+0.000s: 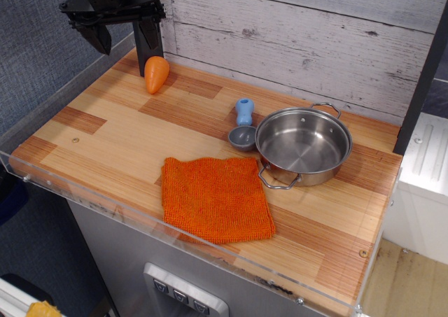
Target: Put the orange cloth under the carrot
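Observation:
The orange cloth (215, 198) lies flat near the front edge of the wooden counter (112, 142), in front of the steel pot. The carrot (155, 73) lies at the back left of the counter, far from the cloth. My black gripper (120, 40) hangs at the top left, just above and left of the carrot. Its two fingers (148, 51) stand apart and hold nothing. The right finger hangs higher than the carrot's top.
A steel pot (303, 145) with two handles stands right of centre. A blue-handled grey scoop (243, 128) lies against its left side. A clear plastic rim runs along the counter's front edge. A whitewashed plank wall (301, 37) stands behind.

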You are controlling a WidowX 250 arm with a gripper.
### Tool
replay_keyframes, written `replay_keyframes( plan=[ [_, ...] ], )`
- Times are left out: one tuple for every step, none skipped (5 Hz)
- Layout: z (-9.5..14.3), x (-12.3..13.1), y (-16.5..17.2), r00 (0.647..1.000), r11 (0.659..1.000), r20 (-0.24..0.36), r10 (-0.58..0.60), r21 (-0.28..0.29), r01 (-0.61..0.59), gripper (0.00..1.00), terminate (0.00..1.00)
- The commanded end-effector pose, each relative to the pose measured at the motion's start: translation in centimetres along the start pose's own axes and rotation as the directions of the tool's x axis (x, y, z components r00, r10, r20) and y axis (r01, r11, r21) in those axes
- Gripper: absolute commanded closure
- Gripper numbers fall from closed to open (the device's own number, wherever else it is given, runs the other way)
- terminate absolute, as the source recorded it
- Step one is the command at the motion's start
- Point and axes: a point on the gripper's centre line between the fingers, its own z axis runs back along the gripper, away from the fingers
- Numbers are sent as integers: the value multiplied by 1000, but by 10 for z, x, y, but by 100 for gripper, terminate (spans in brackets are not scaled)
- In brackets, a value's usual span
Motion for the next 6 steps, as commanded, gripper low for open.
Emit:
replay_keyframes(
  plan=[
    [0,0,0,1000,1000,0,0,0,0,0,0],
    [4,-18,-5,999,999,1,-47,13,47,0,0],
    [2,-40,-10,993,994,-14,-114,-3,114,0,0],
    [3,-59,-18,986,987,-40,-160,-28,159,0,0],
    [9,-80,-33,973,973,-48,-225,-61,222,0,0],
    [17,-103,-42,955,954,-52,-290,-97,285,0,0]
  ],
)
